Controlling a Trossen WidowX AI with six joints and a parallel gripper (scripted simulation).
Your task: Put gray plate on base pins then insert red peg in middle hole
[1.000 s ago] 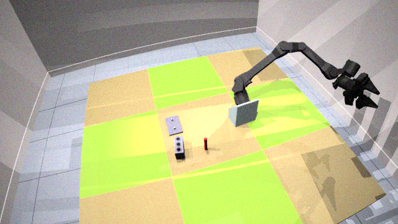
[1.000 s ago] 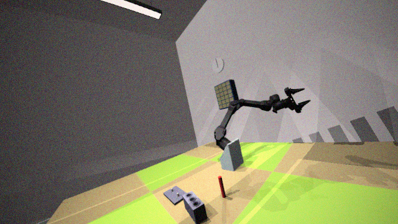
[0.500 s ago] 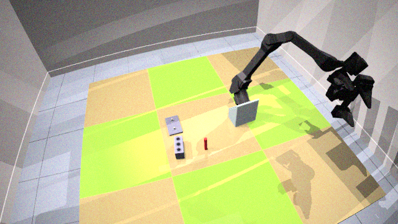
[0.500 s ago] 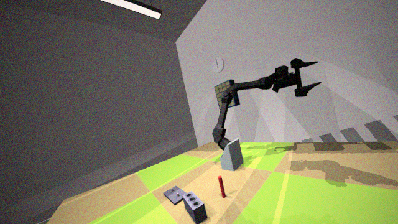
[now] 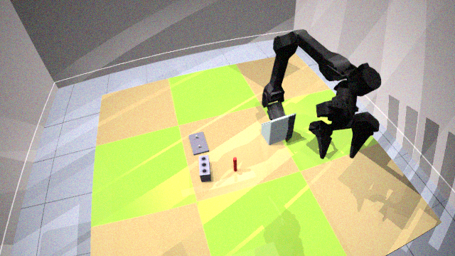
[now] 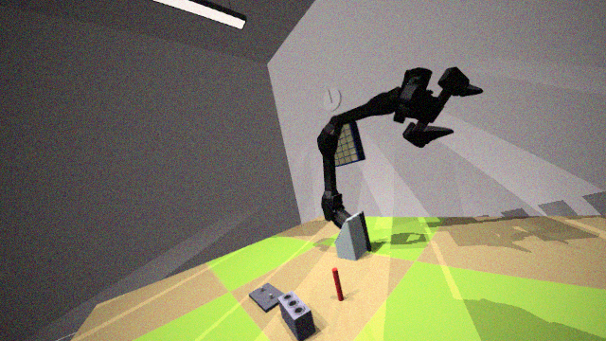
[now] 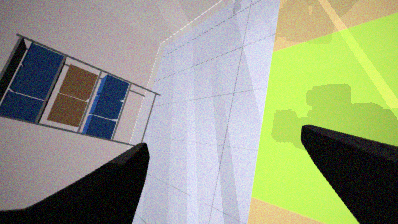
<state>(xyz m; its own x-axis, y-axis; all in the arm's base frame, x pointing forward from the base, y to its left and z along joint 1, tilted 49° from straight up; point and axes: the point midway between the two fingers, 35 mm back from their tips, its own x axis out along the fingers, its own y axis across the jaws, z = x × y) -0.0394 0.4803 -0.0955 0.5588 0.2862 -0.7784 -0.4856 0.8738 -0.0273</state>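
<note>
The jaws (image 5: 337,157) (image 6: 466,110) gape wide, empty, in open air; the red peg (image 5: 234,164) (image 6: 337,284) stands upright, well inside the surface's (image 5: 135,238) (image 6: 521,279) edges.

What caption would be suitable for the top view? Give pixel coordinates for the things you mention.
Open gripper (image 5: 337,157) (image 6: 467,110) (image 7: 223,141) raised away from the standing red peg (image 5: 234,165) (image 6: 337,285); gray plate (image 5: 205,176) (image 6: 298,324) beside its two-pin base (image 5: 198,141) (image 6: 263,299).

Open air lay above the three-holed gray plate (image 5: 205,176) (image 6: 299,324) and the base (image 5: 198,141) (image 6: 265,297), leaving both reachable from overhead. The two stood close end to end, so finger room between them was tight. A wider gap separated plate from upright red peg (image 5: 234,164) (image 6: 337,285). Low pins stuck up from base. Pale wedge block (image 5: 277,131) (image 6: 347,242) rose beyond peg, blocking a low pass from the arm's side; over its top, passage was open.
</note>
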